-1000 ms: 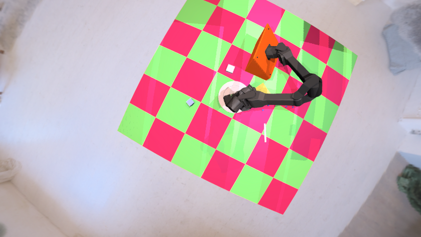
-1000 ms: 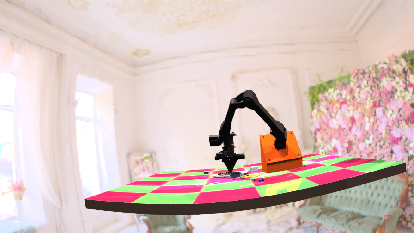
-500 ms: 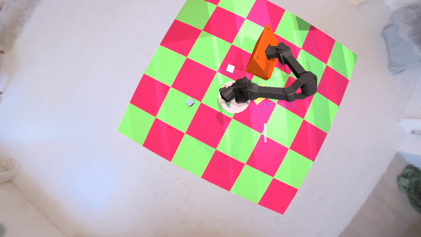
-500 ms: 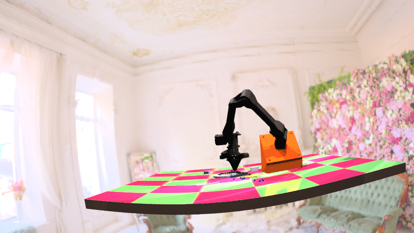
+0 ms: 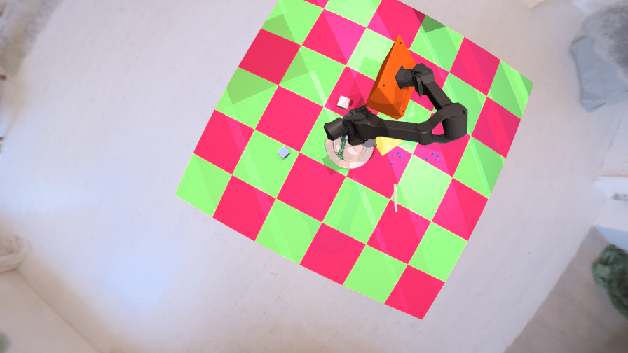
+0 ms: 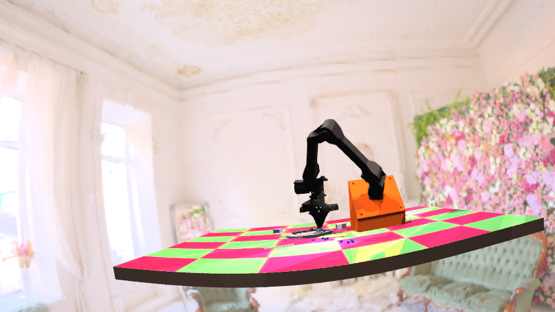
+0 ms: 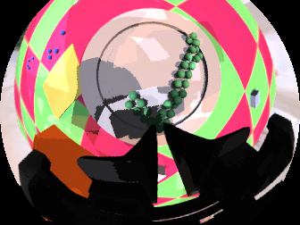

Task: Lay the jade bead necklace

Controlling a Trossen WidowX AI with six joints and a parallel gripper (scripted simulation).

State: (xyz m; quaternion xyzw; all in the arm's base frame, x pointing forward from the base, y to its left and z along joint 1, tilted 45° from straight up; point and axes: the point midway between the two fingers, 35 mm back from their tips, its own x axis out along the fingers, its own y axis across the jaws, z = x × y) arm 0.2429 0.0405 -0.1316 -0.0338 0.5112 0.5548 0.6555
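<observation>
The round bead board (image 5: 357, 164) (image 6: 292, 235) (image 7: 95, 46) is pale, with a thin dark circular groove. My gripper (image 6: 319, 228) (image 7: 159, 127) is shut on the jade bead necklace (image 5: 341, 151) (image 7: 179, 83), at the near side of the board in the wrist view. From the fingertips, a double run of green beads stretches across the inside of the groove circle and reaches the groove line at the upper right. A short bunch of beads lies left of the fingertips, inside the circle. The beads right at the fingertips are shadowed and partly hidden.
A yellow flat piece (image 5: 387, 146) (image 7: 62, 85) lies beside the board, with small blue beads (image 5: 399, 155) (image 7: 50, 54) near it. A white block (image 5: 343, 102), a grey-blue block (image 5: 283, 152) (image 7: 254, 98) and a pale stick (image 5: 395, 197) lie around. The orange arm base (image 5: 390, 87) (image 6: 376, 209) stands behind.
</observation>
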